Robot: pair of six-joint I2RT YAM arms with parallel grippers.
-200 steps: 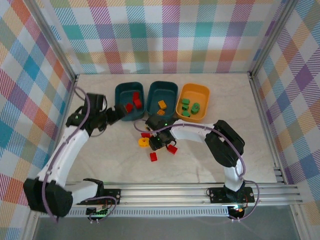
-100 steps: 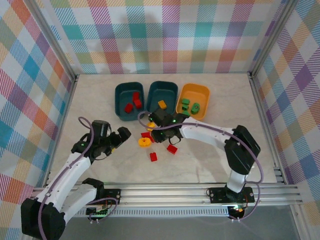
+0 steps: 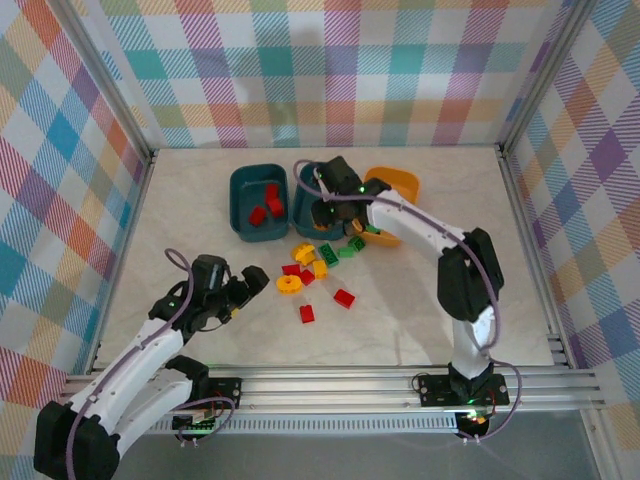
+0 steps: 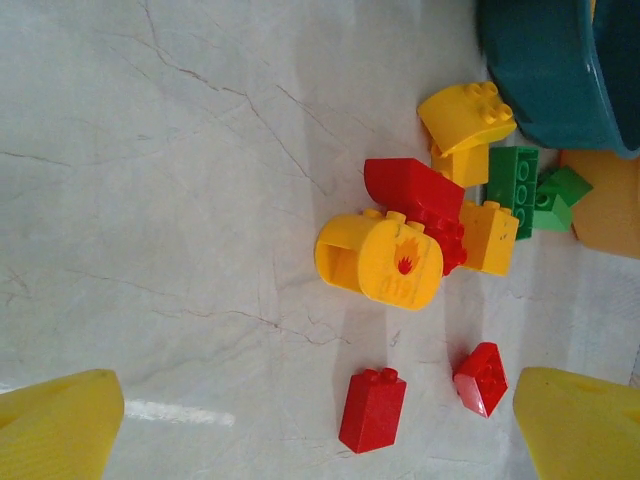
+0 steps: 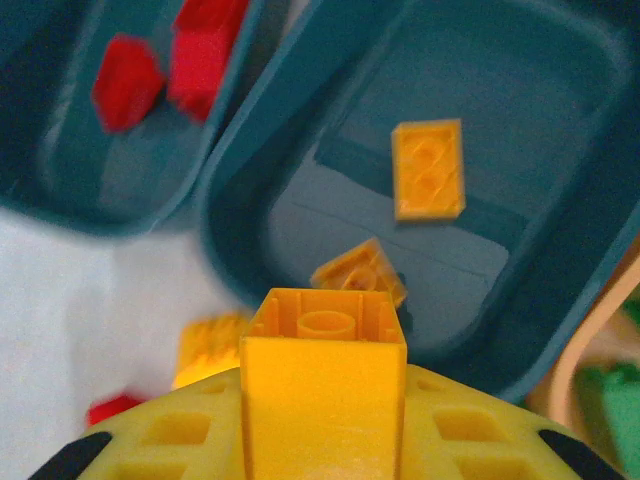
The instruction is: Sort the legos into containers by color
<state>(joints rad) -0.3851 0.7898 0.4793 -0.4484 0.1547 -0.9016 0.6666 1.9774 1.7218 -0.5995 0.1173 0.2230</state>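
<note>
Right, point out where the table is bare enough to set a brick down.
Bare table lies left of the left teal tub, and between the loose bricks and the near rail. Crowded: between those bricks and the right gripper.

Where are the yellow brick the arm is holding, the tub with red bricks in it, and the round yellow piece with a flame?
yellow brick (image 5: pixel 322 395): right wrist view, its flat side face.
left teal tub (image 3: pixel 243 190): top external view, bare inner floor.
round yellow piece (image 4: pixel 385 265): left wrist view, its flame-printed face.
</note>
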